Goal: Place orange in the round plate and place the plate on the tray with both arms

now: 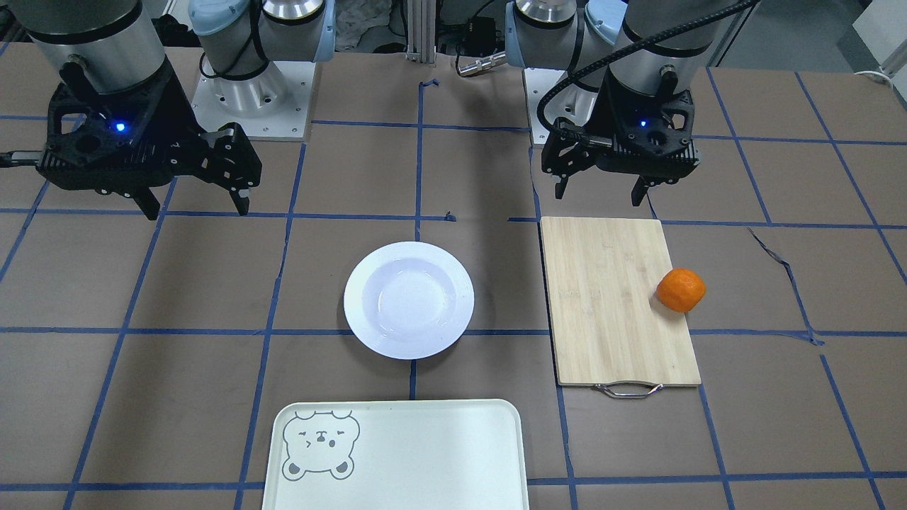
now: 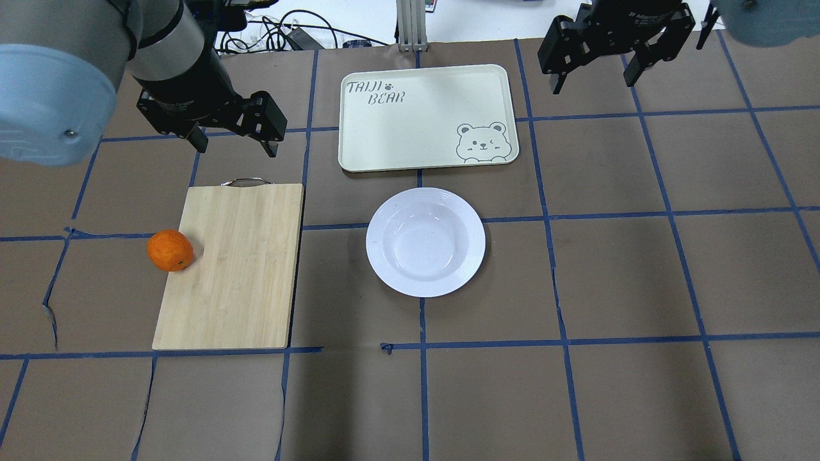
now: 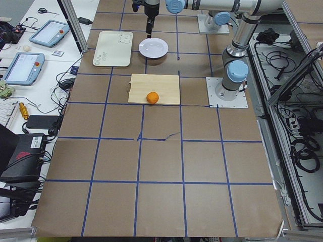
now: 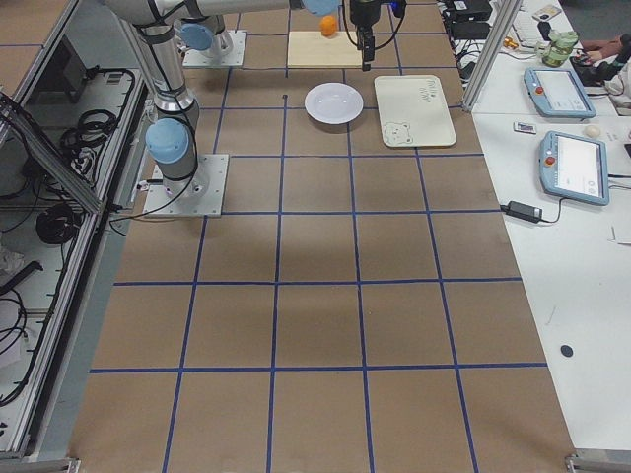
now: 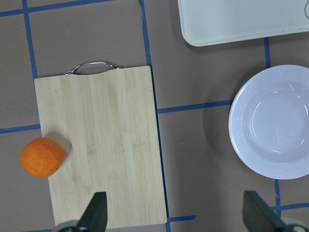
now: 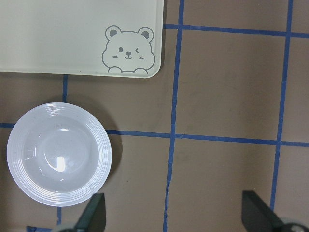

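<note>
The orange (image 2: 170, 250) rests against the outer long edge of the bamboo cutting board (image 2: 234, 266). The white round plate (image 2: 425, 241) lies bare at the table's middle, and the pale tray (image 2: 410, 96) with the bear face lies just beyond it, a narrow gap between them. My left gripper (image 2: 235, 147) hangs open over the table near the board. In its wrist view the orange (image 5: 42, 157) sits low on the left and the plate (image 5: 273, 121) on the right. My right gripper (image 2: 592, 83) hangs open beside the tray's bear corner, holding nothing.
The cutting board (image 1: 616, 301) has a metal handle (image 1: 628, 389) at the end facing away from the robot. Brown paper with blue tape lines covers the table. The arm bases (image 1: 251, 92) stand at the robot's edge. Tablets and cables lie on the side bench (image 3: 30, 55).
</note>
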{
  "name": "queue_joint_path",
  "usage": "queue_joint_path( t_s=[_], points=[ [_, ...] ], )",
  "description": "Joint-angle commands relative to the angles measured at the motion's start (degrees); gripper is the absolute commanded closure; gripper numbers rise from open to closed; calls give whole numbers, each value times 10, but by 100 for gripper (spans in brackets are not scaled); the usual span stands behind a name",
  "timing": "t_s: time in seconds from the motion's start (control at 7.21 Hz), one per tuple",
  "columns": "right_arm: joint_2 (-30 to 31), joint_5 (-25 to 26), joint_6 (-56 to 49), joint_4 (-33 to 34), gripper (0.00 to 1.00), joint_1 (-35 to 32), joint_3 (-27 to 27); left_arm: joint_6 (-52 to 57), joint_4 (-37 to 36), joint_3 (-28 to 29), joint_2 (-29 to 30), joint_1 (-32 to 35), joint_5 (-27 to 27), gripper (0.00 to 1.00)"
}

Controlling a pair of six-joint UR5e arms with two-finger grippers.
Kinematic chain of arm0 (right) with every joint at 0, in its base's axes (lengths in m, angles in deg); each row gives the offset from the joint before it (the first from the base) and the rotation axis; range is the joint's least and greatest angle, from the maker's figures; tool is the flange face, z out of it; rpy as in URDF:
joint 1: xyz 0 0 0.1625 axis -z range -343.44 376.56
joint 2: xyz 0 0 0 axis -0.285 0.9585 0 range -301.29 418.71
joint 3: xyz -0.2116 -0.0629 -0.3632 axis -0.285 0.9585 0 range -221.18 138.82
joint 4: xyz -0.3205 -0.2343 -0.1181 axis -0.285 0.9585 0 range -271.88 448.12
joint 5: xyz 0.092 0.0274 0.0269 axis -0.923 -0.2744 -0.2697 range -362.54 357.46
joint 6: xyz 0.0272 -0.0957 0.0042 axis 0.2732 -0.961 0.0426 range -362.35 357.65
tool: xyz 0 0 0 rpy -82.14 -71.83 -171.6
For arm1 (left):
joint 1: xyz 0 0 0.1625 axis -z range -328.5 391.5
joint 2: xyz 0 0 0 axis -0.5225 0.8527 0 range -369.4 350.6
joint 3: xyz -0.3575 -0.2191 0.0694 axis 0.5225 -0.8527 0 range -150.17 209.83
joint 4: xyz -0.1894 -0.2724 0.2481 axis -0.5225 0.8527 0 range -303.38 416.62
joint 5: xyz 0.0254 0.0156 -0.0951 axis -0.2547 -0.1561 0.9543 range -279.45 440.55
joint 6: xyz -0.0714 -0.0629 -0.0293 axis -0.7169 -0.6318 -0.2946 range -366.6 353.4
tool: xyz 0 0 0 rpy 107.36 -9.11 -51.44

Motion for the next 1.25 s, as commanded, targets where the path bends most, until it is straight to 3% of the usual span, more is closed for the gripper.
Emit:
queue_joint_path(
  t_s=[0.0,1.11],
  points=[
    [6,-11,33,-2,0,3,-3,0,-1,1,1,-1,0,0],
    [8,-5,34,-5,0,2,-3,1,-1,1,-1,-1,0,0]
  ],
)
